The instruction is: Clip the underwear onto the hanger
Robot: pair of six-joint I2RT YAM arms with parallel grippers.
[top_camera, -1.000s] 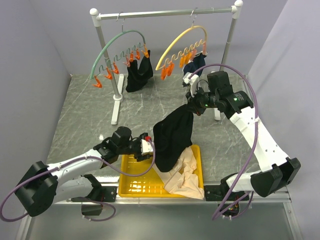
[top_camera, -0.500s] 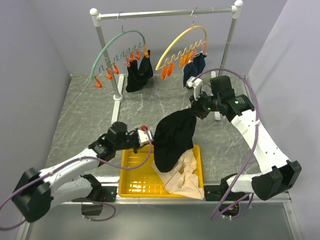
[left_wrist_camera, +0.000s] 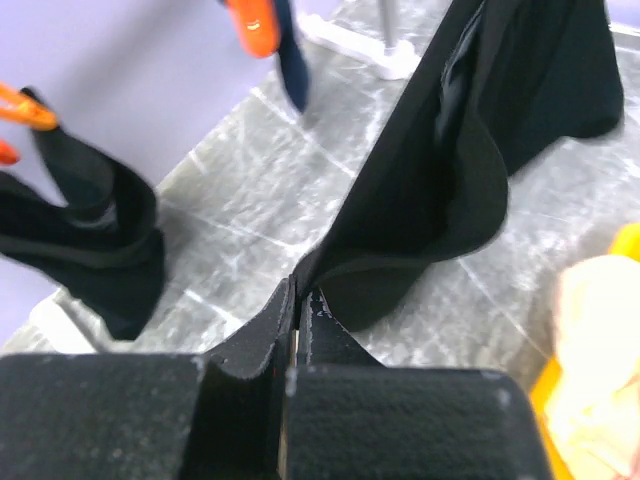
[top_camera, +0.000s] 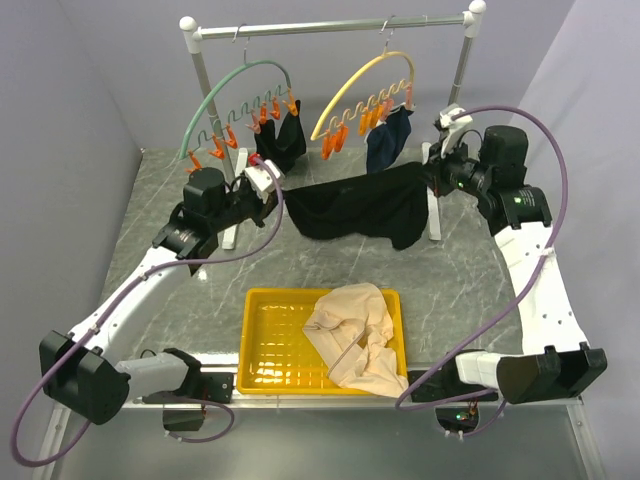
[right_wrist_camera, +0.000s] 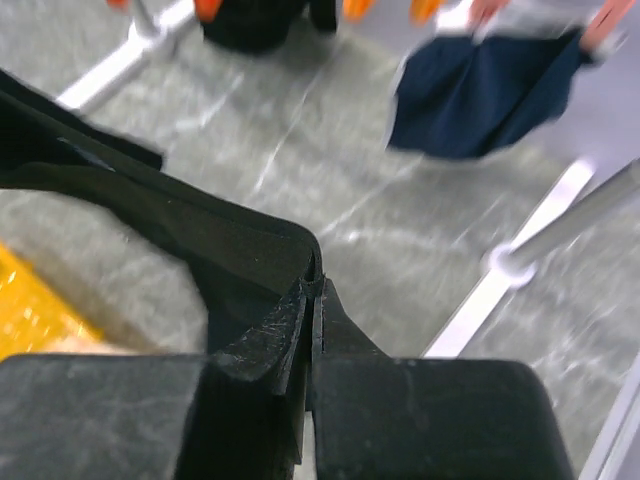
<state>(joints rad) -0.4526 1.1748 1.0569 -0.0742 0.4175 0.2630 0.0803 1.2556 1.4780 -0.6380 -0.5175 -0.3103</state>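
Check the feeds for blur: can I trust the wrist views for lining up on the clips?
Top external: sharp, evenly lit, the underwear and hanger crisp. Right wrist: background smeared, the navy garment streaky; only the fingers sharp. Left wrist: orange clip soft, cropped at the top edge.

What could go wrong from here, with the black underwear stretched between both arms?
Both jaws pinch only a thin edge of the underwear, so the stretched fabric may slip free. Lifting it to the yellow hanger may bump the navy garment already clipped there, or set the hanger swinging.
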